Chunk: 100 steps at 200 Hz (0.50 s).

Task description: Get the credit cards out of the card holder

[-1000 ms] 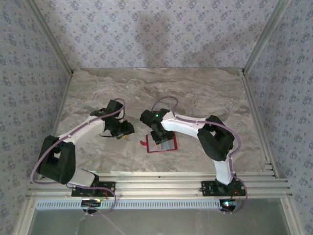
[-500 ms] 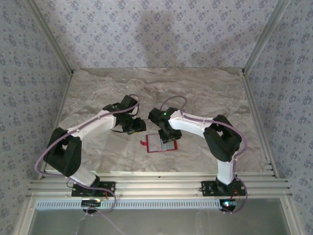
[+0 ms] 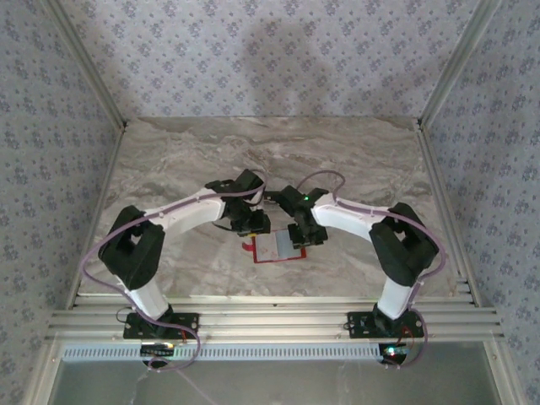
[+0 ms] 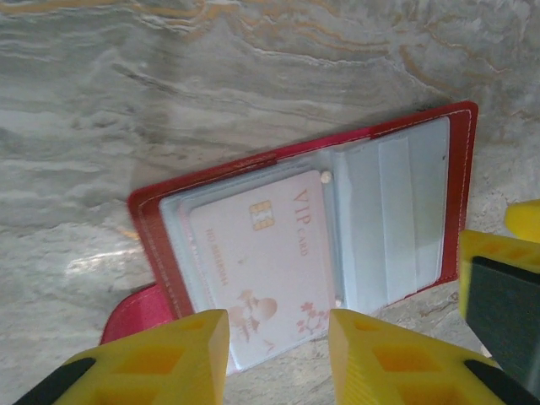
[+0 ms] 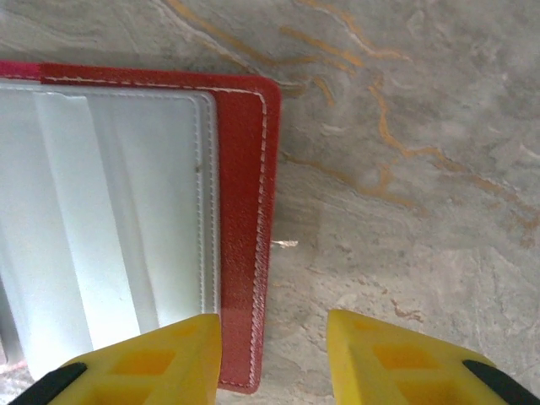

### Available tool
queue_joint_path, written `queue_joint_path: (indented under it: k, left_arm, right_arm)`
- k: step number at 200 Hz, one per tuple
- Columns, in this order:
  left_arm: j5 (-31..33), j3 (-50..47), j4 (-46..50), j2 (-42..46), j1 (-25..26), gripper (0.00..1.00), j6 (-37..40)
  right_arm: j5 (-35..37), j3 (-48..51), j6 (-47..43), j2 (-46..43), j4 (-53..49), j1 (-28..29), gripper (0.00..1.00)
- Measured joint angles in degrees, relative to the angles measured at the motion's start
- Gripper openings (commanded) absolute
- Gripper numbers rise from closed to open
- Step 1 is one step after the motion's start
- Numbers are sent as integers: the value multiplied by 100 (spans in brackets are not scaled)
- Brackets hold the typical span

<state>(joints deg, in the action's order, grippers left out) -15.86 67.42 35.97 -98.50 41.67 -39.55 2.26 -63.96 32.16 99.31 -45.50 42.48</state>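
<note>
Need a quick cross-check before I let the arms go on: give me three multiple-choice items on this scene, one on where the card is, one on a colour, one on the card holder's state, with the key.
1. Where is the pink card?
A. in a clear pocket of the card holder
B. loose beside the holder
C. on top of the closed holder

2. What colour is the card holder's cover?
A. blue
B. black
C. red

3. How is the card holder lying?
A. folded shut
B. open flat on the table
C. propped up on one edge

Key: 1 A, clear plastic overlaps the card's edges; 2 C, a red border runs round the pockets; 3 B, both halves lie spread on the marble.
</note>
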Motion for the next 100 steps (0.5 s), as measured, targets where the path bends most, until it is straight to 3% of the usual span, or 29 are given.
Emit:
queue_joint_path:
  k: [100]
  left_arm:
    - [179,-52,26,-404,271,28,-212]
  right_arm:
    - [-1547,852,293,-772,1377,-664,27]
